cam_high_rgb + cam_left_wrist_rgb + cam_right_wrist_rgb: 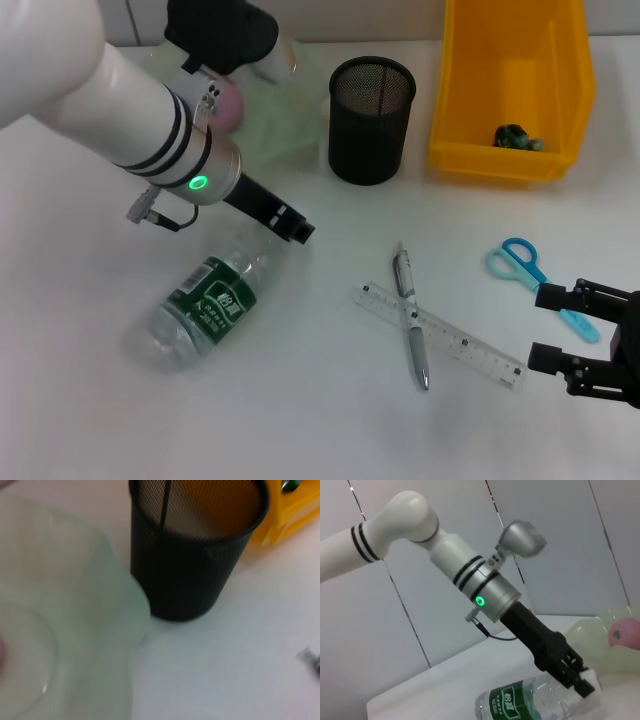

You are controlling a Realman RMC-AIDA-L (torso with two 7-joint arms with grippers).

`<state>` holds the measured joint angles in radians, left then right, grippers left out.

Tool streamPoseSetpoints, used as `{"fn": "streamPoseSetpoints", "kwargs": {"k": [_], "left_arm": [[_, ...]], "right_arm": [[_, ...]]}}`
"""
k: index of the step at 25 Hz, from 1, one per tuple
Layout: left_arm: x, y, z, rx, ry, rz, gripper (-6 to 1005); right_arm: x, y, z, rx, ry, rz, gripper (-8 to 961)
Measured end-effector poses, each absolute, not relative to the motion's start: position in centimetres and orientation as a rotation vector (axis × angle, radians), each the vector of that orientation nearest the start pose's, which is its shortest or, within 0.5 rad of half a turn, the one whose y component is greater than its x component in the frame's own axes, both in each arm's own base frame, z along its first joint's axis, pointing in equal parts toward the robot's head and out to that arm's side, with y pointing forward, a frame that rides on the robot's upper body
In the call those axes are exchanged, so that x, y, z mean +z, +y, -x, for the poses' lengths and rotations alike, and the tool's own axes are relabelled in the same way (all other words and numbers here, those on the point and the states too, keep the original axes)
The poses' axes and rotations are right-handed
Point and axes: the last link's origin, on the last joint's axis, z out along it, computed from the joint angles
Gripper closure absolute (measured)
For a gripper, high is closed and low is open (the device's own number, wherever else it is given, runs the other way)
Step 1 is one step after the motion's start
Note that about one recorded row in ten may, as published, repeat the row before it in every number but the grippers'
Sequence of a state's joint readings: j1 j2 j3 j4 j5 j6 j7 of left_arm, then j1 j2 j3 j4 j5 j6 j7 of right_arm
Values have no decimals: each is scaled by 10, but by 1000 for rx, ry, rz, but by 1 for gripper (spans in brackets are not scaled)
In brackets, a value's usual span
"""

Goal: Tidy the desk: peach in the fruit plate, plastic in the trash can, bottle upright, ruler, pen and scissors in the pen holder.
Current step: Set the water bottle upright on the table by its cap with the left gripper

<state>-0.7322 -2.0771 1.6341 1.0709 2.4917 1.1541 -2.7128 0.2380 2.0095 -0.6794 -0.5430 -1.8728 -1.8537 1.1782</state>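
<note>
My left gripper (pixel 300 230) hangs low over the neck end of the water bottle (pixel 200 305), which lies on its side on the white desk (pixel 320 430) with its green label up. In the right wrist view the same gripper (pixel 582 682) sits right at the bottle (pixel 520 702); its fingers look close together, but I cannot tell whether they pinch the neck or only hover against it.

At 12 o'clock from the bottle sits the pale green fruit plate (pixel 285 125), with the pink peach (pixel 230 105) already in it, half hidden behind my left arm. My left wrist camera looks across the plate's rim (pixel 75 605) at the black mesh pen holder (pixel 185 565), which stands just beside the plate at its 3 o'clock. Further toward 3 o'clock stands the yellow bin (pixel 510 90), with a small dark green crumpled piece (pixel 515 137) on its floor.

At 6 o'clock from the pen holder (pixel 370 120), 1 silver pen (pixel 410 320) lies crossed over the clear ruler (pixel 440 335), the 2 touching. The blue scissors (pixel 530 275) lie at 3 o'clock from them.

My right gripper (pixel 570 330) hovers at the desk's right edge, fingers spread wide and holding nothing, right beside the scissors' blade end.
</note>
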Motion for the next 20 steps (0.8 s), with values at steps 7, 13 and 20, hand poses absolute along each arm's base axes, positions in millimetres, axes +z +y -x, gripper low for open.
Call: {"fn": "streamPoseSetpoints", "kwargs": {"k": [7, 13, 20], "left_arm": [[-43, 366, 145, 143, -754, 2571, 557], [-28, 355, 145, -39, -737, 2601, 557], [-6, 345, 174, -481, -784, 2598, 558]], "right_arm": [[23, 221, -321, 984, 692, 2674, 156], [24, 222, -320, 985, 694, 2674, 157], [25, 226, -318, 993, 696, 2673, 157]]}}
